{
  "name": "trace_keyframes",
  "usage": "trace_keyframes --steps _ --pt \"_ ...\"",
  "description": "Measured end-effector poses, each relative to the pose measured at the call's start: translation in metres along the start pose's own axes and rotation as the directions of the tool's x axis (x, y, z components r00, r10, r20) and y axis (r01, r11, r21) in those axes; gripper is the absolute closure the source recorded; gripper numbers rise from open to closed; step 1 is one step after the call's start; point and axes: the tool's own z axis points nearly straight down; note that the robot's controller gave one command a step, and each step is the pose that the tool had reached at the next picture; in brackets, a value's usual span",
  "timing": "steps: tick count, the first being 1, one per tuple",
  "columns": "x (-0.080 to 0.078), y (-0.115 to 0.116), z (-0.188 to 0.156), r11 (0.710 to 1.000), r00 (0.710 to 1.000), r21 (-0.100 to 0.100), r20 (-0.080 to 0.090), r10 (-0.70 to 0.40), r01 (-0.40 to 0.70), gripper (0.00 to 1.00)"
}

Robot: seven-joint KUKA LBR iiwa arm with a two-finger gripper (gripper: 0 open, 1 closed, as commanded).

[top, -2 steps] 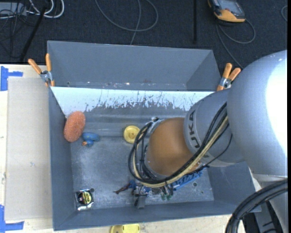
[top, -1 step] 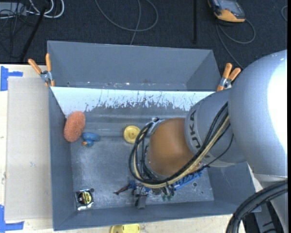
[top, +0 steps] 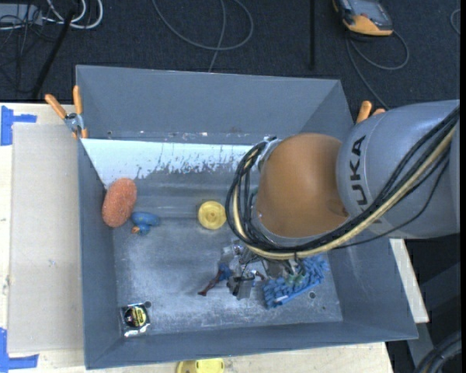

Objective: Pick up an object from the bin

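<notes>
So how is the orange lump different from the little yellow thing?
The orange lump is bigger and egg-shaped; the yellow thing is smaller and round. The orange lump lies by the bin's left wall; the yellow thing lies nearer the middle. Both rest on the floor.

scuffed matt metal bin (top: pixel 179 317), rough sponge (top: pixel 119 202)

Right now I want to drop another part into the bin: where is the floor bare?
In the bin, bare floor lies middle-left, between the yellow round piece, the small blue piece and the black-and-yellow tape measure, and along the front wall right of the tape measure. It is crowded under the end effector, beside the blue comb-like thing.
</notes>
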Motion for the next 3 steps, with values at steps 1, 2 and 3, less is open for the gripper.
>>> trace_keyframes --steps 1,2,3 --pt "0.000 0.000 0.000 1.000 1.000 0.000 0.000 0.001 -0.001 1.00" --pt "0.015 0.005 -0.040 1.000 1.000 0.000 -0.010 -0.010 0.010 1.00" --pt "-0.003 0.001 -0.069 1.000 1.000 0.000 0.008 -0.016 0.016 1.00"
